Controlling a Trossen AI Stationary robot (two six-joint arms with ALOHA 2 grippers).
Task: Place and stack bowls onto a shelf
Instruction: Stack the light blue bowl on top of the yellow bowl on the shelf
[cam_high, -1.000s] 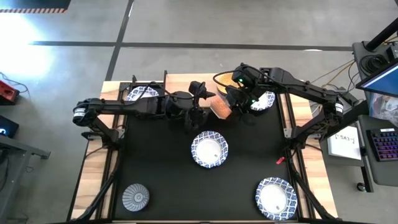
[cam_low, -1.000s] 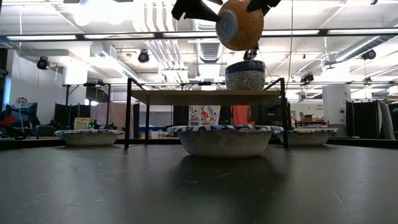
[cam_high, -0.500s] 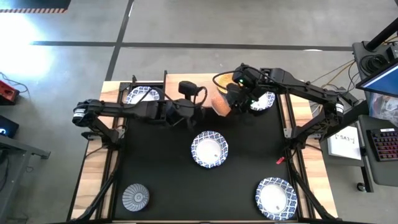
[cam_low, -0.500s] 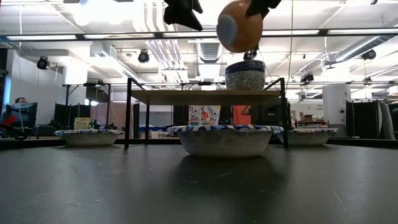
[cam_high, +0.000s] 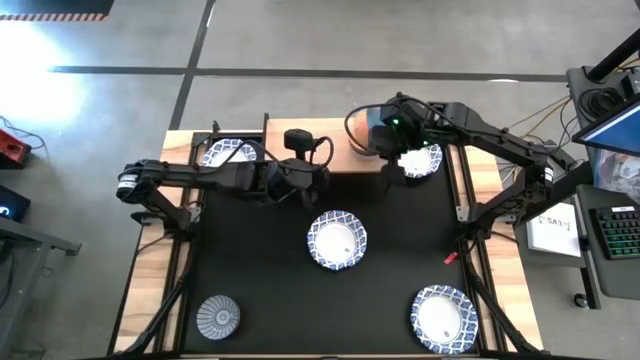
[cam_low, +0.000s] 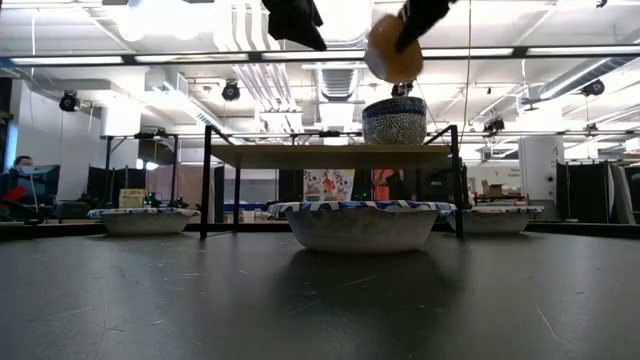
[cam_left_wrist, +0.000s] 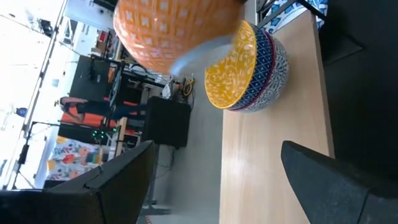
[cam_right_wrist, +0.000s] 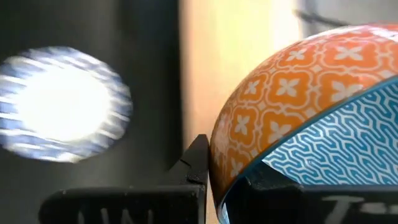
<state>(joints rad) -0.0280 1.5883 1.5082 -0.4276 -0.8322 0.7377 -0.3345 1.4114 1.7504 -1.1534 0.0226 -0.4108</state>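
My right gripper (cam_right_wrist: 225, 186) is shut on an orange patterned bowl (cam_low: 393, 55) with a blue-patterned inside (cam_right_wrist: 336, 143). It holds the bowl tilted in the air just above a stack of small bowls (cam_low: 393, 120). That stack, yellow inside on top (cam_left_wrist: 239, 71), stands on the shelf's wooden top (cam_low: 320, 156). My left gripper (cam_left_wrist: 217, 186) is open and hovers left of the stack, above the shelf's near edge (cam_high: 335, 160), touching nothing. In the high view the right arm (cam_high: 400, 135) hides the stack and part of the held bowl. My right gripper pinches the orange bowl's rim (cam_right_wrist: 227, 180). One finger (cam_right_wrist: 196, 165) lies on the orange outer wall and the other is on the blue inner side. The bowl is lifted clear and tilted, its mouth turned sideways, above the stack.
White blue-rimmed bowls (cam_high: 422, 162) sit on the black tabletop at centre (cam_high: 337, 240), near right (cam_high: 443, 315), far left (cam_high: 228, 152) and far right under the right arm. A grey patterned bowl (cam_high: 218, 315) sits near left. A person shows in the room at left (cam_low: 18, 180).
My right gripper has carried the orange bowl toward the far edge, from beside the stack to above it. My left gripper has drawn back from the bowl toward the table's left and now hangs still.
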